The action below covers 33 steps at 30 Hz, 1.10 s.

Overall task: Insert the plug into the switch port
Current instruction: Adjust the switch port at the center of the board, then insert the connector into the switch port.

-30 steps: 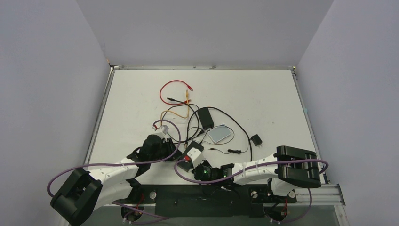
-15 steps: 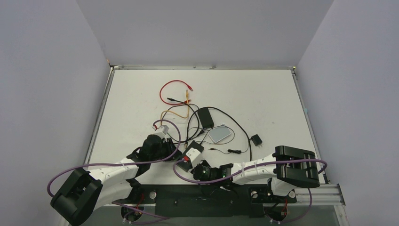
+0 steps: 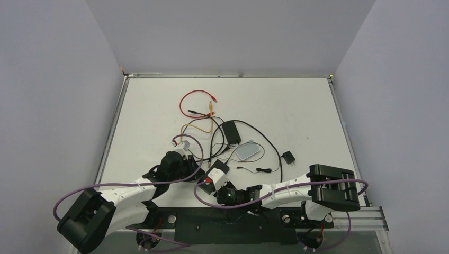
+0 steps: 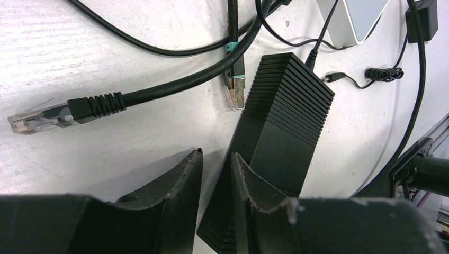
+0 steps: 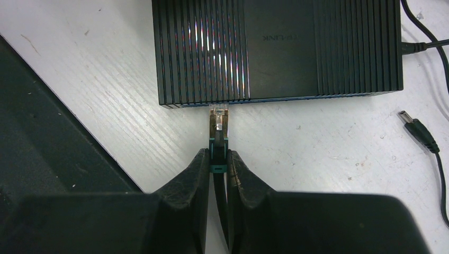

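Room notes: white table [image 3: 302, 106], matte top, fine scratch grain and a few dark scuffs visible close up. Thin aluminium rail [image 3: 227, 75] runs along the far edge and down both sides, with small brackets at the far corners. Three plain panels box it in: left wall [image 3: 53, 106], back wall [image 3: 227, 32] and right wall [image 3: 402, 106], all pale lavender-grey with no markings. Aluminium extrusion [image 3: 372, 214] sticks out at the near right. Light is even and diffuse, shadows soft.
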Available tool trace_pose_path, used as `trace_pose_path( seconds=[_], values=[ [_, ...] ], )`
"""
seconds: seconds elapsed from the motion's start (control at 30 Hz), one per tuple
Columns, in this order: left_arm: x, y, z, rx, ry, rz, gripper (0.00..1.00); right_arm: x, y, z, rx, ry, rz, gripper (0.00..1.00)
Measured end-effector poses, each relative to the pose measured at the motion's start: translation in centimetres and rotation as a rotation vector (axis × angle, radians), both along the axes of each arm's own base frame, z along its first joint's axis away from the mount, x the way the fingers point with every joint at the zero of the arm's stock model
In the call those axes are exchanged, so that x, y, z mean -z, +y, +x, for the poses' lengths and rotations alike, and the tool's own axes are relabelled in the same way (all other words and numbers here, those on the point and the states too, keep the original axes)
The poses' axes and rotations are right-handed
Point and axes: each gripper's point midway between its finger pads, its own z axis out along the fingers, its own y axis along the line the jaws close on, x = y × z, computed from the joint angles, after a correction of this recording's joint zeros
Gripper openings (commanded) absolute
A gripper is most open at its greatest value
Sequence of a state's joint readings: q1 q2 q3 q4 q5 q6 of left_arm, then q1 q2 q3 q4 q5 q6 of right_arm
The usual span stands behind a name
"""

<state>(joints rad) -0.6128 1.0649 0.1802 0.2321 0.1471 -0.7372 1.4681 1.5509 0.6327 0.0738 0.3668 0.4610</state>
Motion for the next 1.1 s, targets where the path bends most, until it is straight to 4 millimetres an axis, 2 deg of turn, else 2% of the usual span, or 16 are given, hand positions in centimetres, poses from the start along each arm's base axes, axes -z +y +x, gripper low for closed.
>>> trace_pose_path(
  seconds=[0.57,1.1],
  values=[
    [-0.02,-0.21,-0.22,0.013,0.001,-0.003,0.24,0.07,0.56,0.26,0.007,-0.007,-0.009,0.00],
    [-0.08,-0.63,-0.48,-0.031,-0.062,0.041,0.20,-0.09,-0.03,0.81,0.005,0.026,-0.038,0.00]
  ],
)
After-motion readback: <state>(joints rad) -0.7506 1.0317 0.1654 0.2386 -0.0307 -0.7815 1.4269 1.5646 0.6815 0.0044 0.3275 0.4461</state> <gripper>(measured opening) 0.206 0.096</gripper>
